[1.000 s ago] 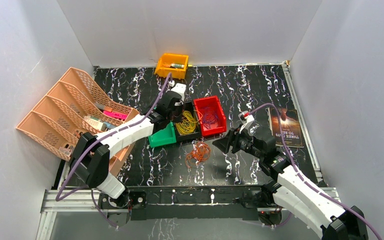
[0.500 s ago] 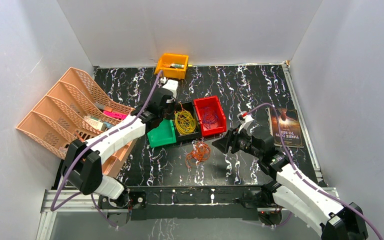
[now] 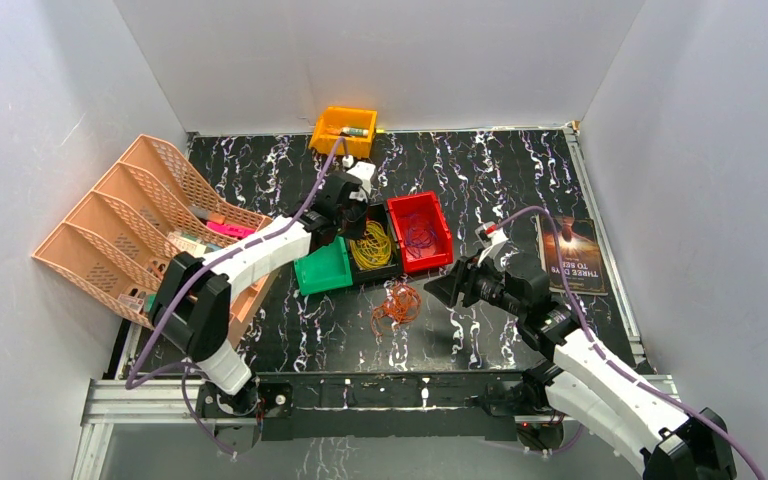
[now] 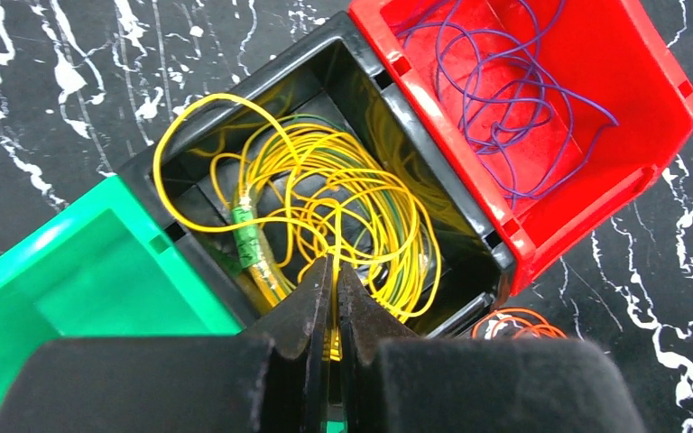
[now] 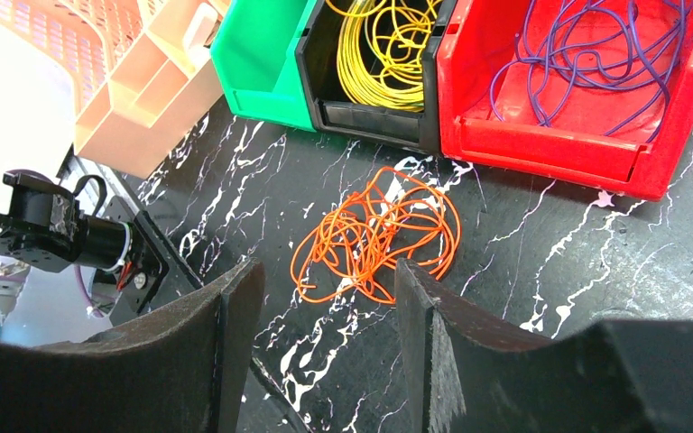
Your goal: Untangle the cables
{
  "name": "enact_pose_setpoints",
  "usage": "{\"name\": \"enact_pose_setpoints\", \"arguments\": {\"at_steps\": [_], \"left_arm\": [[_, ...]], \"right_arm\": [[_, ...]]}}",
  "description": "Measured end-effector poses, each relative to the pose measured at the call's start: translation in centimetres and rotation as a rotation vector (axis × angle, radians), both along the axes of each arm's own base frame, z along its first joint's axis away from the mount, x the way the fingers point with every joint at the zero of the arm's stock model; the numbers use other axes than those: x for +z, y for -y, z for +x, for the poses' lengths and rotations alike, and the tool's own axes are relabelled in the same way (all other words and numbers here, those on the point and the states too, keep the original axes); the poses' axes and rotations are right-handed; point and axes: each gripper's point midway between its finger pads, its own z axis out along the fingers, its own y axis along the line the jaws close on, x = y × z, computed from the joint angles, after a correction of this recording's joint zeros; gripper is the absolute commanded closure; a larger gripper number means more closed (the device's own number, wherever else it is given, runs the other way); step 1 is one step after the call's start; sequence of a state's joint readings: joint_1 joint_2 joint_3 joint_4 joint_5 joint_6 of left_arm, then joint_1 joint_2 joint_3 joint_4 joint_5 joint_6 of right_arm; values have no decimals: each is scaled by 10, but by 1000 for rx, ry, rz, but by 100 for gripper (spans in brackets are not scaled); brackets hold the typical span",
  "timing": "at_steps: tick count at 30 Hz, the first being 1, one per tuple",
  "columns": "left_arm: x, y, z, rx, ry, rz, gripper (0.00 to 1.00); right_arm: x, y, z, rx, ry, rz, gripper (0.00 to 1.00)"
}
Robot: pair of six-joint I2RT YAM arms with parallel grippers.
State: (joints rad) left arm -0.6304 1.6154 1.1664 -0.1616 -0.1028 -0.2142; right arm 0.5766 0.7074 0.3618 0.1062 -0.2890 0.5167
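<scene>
Orange cables (image 5: 374, 236) lie loose on the worktop (image 5: 550, 271), dead ahead of your R end effector (image 5: 327, 280): fingers apart, nearer arm. L end effector (image 4: 332, 271), fingers together, hangs over yellow cables (image 4: 325, 194) in black bin (image 4: 433, 167).

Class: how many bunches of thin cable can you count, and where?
3: yellow bunch in the black bin, purple bunch in the red bin, orange bunch on the tabletop. Others may be hidden.

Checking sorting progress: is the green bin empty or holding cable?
Empty: the green bin shows only bare plastic inside. The yellow cable lies in the black bin beside it.
</scene>
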Motion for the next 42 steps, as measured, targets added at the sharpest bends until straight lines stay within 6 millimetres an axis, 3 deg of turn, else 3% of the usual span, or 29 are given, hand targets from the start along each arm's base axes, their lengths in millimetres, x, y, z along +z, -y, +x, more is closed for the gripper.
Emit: {"name": "enact_pose_setpoints", "arguments": {"at_steps": [10,18,26,38,42], "left_arm": [[-7,32,-1,-53,-51,-75,100],[-18,45,1,-58,-85,-112,100],[-29,42,-3,-49,-106,-103,100],[-75,25,-12,-32,-179,10,100],[-81,21,-12,-26,-181,36,100]], "right_arm": [[1,0,0,-3,5,2,36],[2,1,1,-6,7,3,36],[3,1,1,-9,11,5,36],[3,1,1,-10,11,5,36],[3,1,1,-10,11,4,36]]}}
